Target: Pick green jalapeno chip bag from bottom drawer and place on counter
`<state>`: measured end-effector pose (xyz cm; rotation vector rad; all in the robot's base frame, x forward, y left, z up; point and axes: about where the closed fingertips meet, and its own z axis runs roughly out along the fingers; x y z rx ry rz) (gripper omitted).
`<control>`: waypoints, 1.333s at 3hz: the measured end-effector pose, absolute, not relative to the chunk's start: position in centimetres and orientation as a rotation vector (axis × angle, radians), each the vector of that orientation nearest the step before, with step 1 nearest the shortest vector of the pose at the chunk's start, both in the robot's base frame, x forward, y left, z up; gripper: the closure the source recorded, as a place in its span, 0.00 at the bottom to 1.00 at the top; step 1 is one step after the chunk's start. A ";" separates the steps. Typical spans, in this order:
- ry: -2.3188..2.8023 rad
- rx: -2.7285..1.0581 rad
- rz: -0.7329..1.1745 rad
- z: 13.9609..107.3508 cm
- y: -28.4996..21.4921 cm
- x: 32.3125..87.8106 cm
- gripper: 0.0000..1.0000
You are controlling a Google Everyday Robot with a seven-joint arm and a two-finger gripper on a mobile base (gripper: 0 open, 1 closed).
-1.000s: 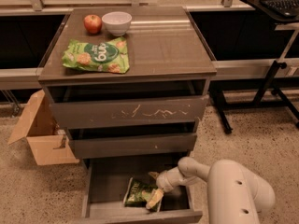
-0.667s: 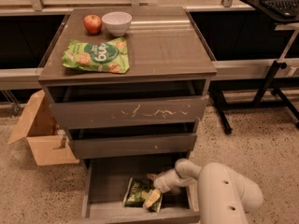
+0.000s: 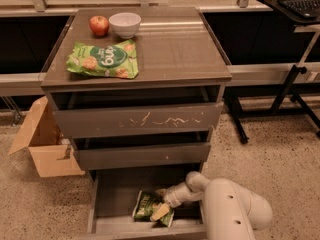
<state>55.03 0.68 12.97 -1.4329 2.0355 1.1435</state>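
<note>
The bottom drawer [image 3: 115, 223] is pulled open at the foot of the cabinet. The green jalapeno chip bag [image 3: 148, 207], small, dark olive and wrinkled, lies on its floor right of the middle. My gripper [image 3: 161, 209] reaches into the drawer from the right on the white arm [image 3: 230, 209]. It sits at the bag's right edge, with one pale fingertip [image 3: 160, 212] lying over the bag. The counter [image 3: 175, 44] is the grey-brown cabinet top; its right half is bare.
On the counter's left stand a bright green snack bag [image 3: 104, 59], a red apple [image 3: 99, 25] and a white bowl [image 3: 125, 24]. An open cardboard box [image 3: 42, 143] stands left of the cabinet. A black stand's legs [image 3: 290, 91] are at the right.
My arm has shifted slightly left and deeper over the drawer, bringing the gripper onto the bag's right edge. The bag has stayed in place.
</note>
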 end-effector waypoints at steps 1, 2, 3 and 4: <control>2.040 -1.429 1.145 12.7 0.7 55.1 0.42; 2.002 -1.431 1.128 14.2 0.4 55.2 0.65; 1.905 -1.436 1.067 18.3 -0.5 55.5 0.89; 1.730 -1.439 1.026 24.8 -2.3 54.8 1.00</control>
